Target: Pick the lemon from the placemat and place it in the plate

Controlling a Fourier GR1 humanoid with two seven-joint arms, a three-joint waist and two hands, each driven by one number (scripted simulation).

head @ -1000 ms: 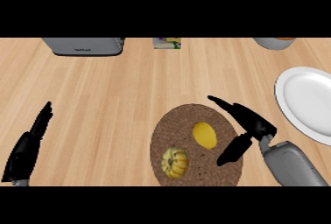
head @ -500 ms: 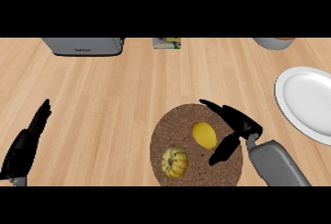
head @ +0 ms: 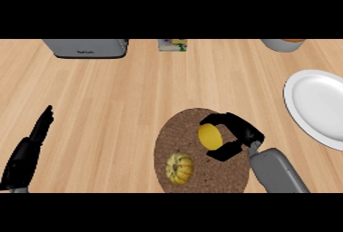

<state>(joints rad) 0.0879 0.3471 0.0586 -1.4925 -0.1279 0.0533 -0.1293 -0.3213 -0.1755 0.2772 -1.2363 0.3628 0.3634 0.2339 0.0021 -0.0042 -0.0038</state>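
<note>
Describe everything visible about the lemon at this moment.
The smooth yellow oval lemon lies on the upper right part of the round brown woven placemat, long axis roughly up-down in the head view. The black right hand curls round its top and right side. It sits apart from the ribbed yellow squash.

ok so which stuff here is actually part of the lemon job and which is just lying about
Part of the job:
lemon
placemat
plate
right hand, fingers curled round the lemon

Lying about:
small squash on the placemat
toaster
bowl
small packet
left hand, resting

Bright, even overhead light, soft faint shadows on the wooden counter (head: 134, 99), no glare.
</note>
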